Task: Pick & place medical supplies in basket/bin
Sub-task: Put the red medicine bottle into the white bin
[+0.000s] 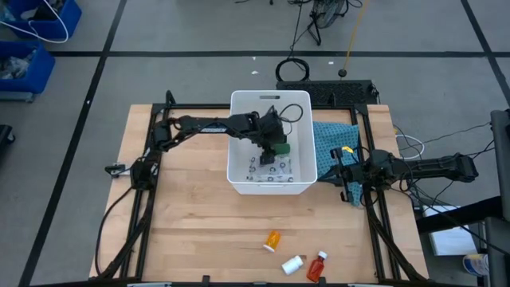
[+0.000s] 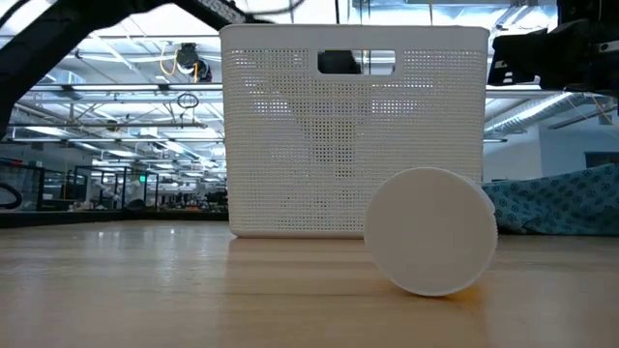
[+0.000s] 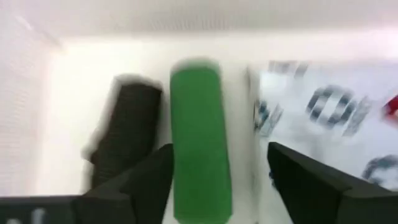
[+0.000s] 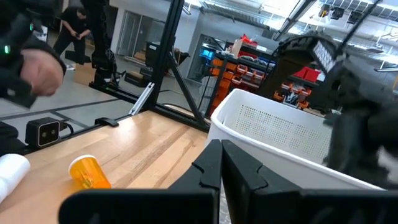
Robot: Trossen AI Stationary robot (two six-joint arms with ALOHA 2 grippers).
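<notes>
At the near edge of the bench [image 1: 199,215], around six o'clock in the high view, three supplies are seen lying loose: the orange bottle [image 1: 272,240], the white cylinder [image 1: 292,265] just beyond it toward five o'clock, and the red white-capped bottle [image 1: 317,266] beside that. In the low view the orange bottle [image 2: 430,231] is shown end-on in front of the tub.

At the centre of the bench the white tub [image 1: 239,163] is placed, with its handle slot in the far short wall. The left gripper [image 1: 275,143] is reached into it from nine o'clock. In the left wrist view its fingers [image 3: 140,186] are seen spread apart, and the green roll [image 3: 199,140] is seen between them, not pressed by either finger. The black oblong piece [image 3: 124,134] is seen lying just beside the roll on the tub floor, and the white dark-patterned flat packet [image 3: 323,118] lies on the roll's other side.

At three o'clock the right gripper [image 1: 344,170] is held over the teal-blue cloth [image 1: 331,139], beside the tub, with its fingers [image 4: 214,165] closed on nothing.

Beyond the bench, at eleven o'clock, blue bins [image 1: 32,40] are seen on the floor.
</notes>
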